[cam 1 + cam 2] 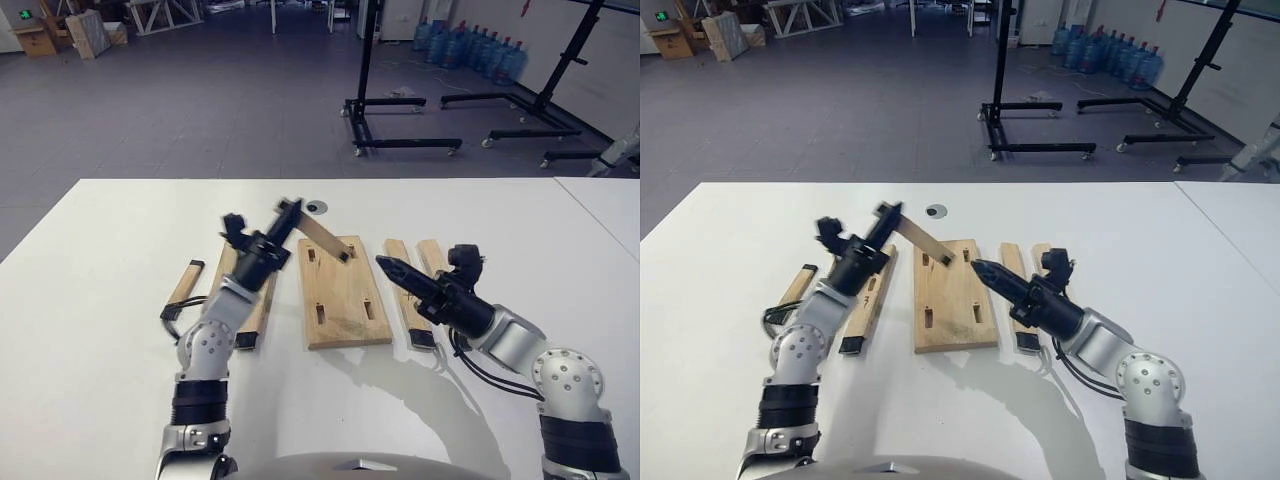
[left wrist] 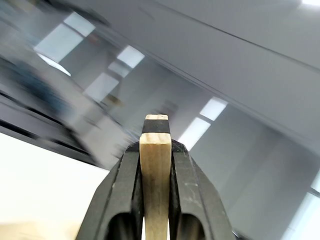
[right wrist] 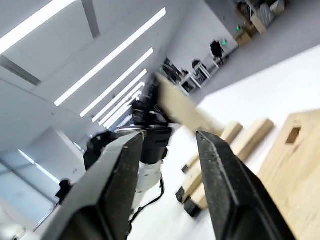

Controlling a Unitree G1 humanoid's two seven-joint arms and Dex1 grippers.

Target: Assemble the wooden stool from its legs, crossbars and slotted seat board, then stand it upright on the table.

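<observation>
The slotted seat board (image 1: 345, 292) lies flat in the middle of the white table (image 1: 90, 340). My left gripper (image 1: 288, 214) is raised over the board's far left corner, shut on a wooden crossbar (image 1: 322, 236) that slants down to the board's far edge; the left wrist view has the crossbar (image 2: 155, 165) clamped between both fingers (image 2: 122, 190). My right gripper (image 1: 386, 266) hovers at the board's right edge, and in its wrist view the fingers (image 3: 117, 170) stand apart with nothing between them. Loose pieces lie left (image 1: 186, 281) and right (image 1: 403, 283) of the board.
More wooden pieces (image 1: 256, 312) lie under my left forearm, and another (image 1: 432, 257) sits at the far right of the group. A round grommet (image 1: 317, 207) is set in the table behind the board. Black wheeled stands (image 1: 400, 120) are on the floor beyond.
</observation>
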